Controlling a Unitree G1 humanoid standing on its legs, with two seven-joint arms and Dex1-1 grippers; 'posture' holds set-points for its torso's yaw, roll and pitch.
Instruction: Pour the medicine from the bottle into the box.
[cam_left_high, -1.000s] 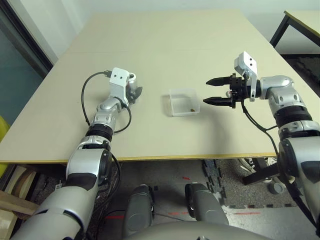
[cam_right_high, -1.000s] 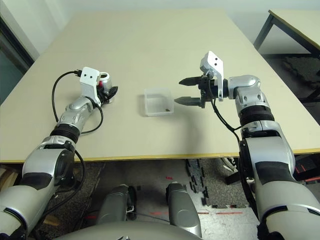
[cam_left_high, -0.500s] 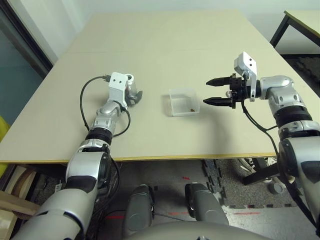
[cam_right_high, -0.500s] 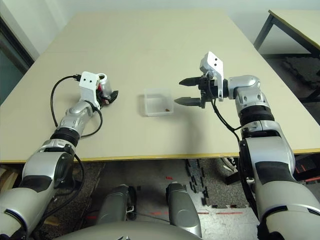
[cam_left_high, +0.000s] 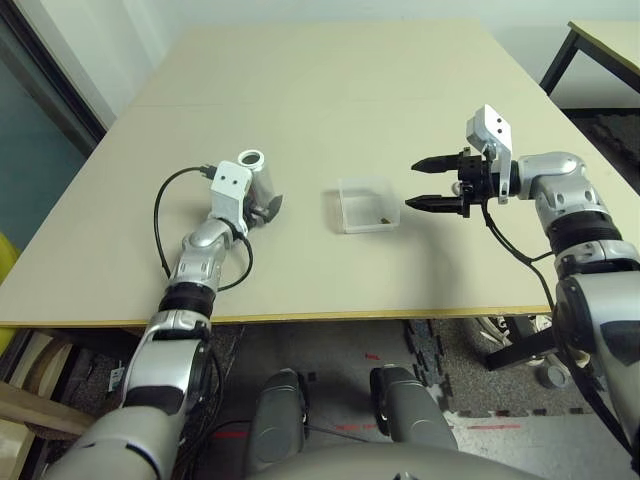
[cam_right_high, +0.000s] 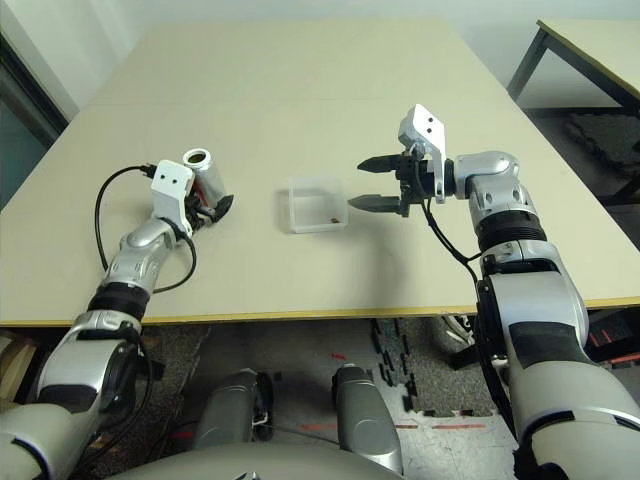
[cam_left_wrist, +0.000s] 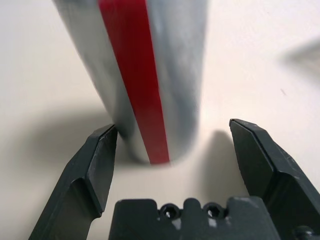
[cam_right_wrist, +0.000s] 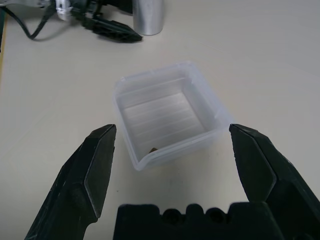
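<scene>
Our left gripper (cam_left_wrist: 170, 165) stands released around the upright bottle (cam_right_high: 205, 172) on the table's (cam_left_high: 330, 90) left half; the right gripper (cam_right_wrist: 170, 175), also open, hovers beside the box (cam_right_wrist: 165, 112) mid-table, pill (cam_right_wrist: 153, 149) inside. We judge the bottle light, rigid and slick (best gripped mid-body), the box thin and easily nudged.

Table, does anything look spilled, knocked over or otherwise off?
Nothing stands out. The bottle stands upright on the table, uncapped, between the open left claw's fingers. The pill lies inside the box, none spilled beside it.
</scene>
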